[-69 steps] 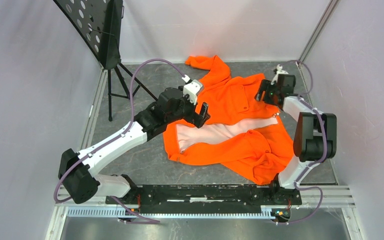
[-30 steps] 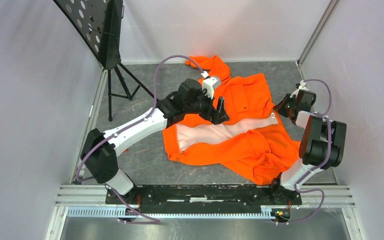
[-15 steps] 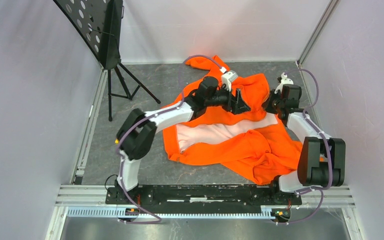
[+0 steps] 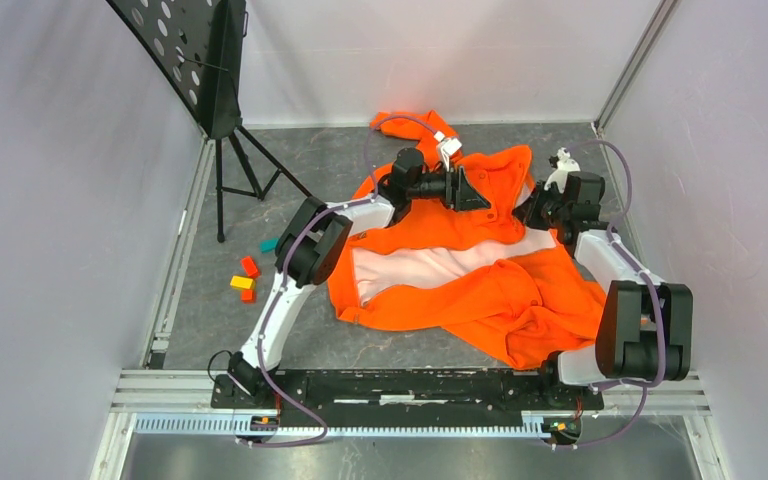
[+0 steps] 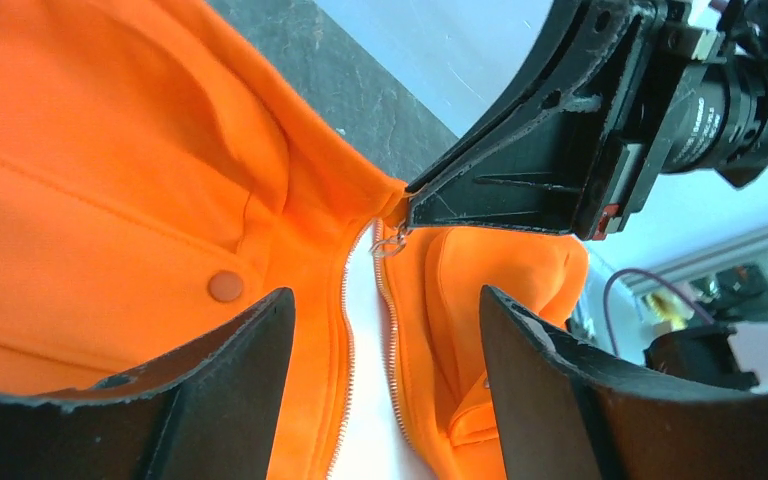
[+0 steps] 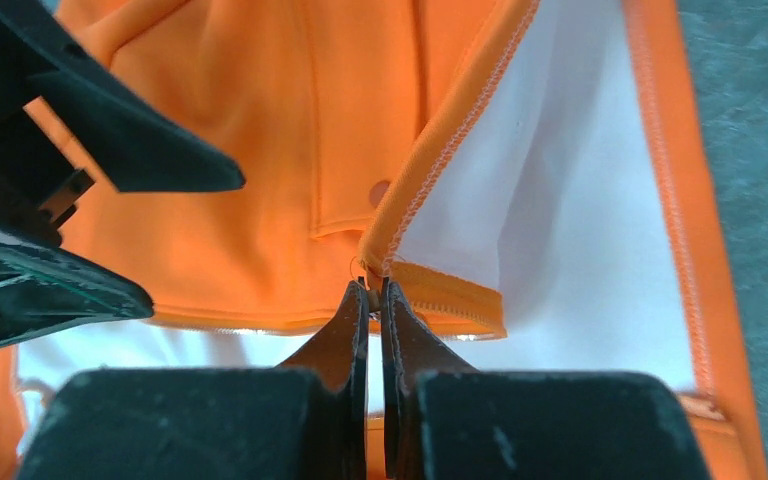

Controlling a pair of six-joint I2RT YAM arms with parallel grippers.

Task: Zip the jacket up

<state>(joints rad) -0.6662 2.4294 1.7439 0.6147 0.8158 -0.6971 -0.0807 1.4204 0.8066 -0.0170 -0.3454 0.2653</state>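
The orange jacket (image 4: 480, 300) lies spread on the floor with its front open and pale lining (image 4: 440, 262) showing. My right gripper (image 6: 372, 285) is shut on the jacket's hem corner at the zipper's end (image 6: 430, 300); in the top view the right gripper (image 4: 537, 212) sits at the jacket's right edge. My left gripper (image 5: 382, 295) is open and hangs just above the two rows of zipper teeth (image 5: 390, 330), which run apart between its fingers (image 5: 210, 400). A small metal ring pull (image 5: 390, 240) hangs where the right gripper's fingertips (image 5: 520, 190) pinch the cloth. From above, the left gripper (image 4: 472, 192) is a short way left of the right one.
A black music stand (image 4: 215, 70) on a tripod stands at the back left. Four small coloured blocks (image 4: 248, 272) lie on the floor left of the jacket. Pale walls close in the floor on three sides, and a sleeve (image 4: 415, 125) trails toward the back wall.
The left arm has stretched right and back across the jacket toward the right gripper, its jaws narrowing a little. The right gripper has shut on the hem corner. Blocks left of the jacket became visible.
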